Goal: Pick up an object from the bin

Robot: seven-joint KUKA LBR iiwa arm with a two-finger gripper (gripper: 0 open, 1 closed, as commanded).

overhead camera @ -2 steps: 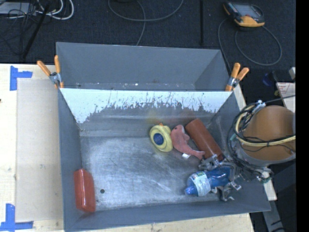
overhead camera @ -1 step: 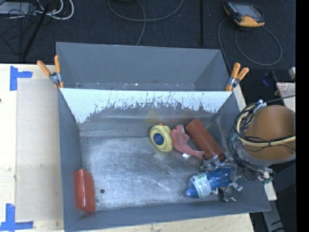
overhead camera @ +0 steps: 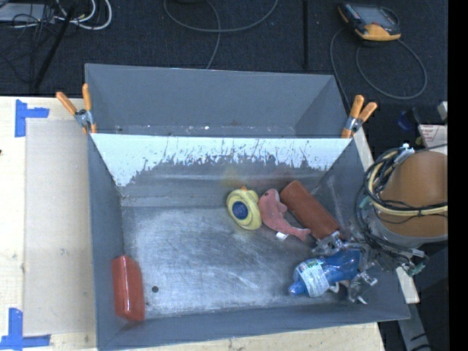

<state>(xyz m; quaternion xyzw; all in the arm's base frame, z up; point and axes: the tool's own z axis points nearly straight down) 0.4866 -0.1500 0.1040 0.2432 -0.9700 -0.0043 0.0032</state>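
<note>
Blue bottle-like thing [overhead camera: 325, 273] lies lengthwise just left of our gripper [overhead camera: 358, 282]; whether that is open or closed we cannot tell.

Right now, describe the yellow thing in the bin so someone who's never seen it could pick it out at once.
Look in the grey metal bin, to the row of three things just right of its middle, below the back wall. The yellow thing is the leftmost. Unlike the pink piece and the brown cylinder beside it, it is round with a blue centre.
</note>
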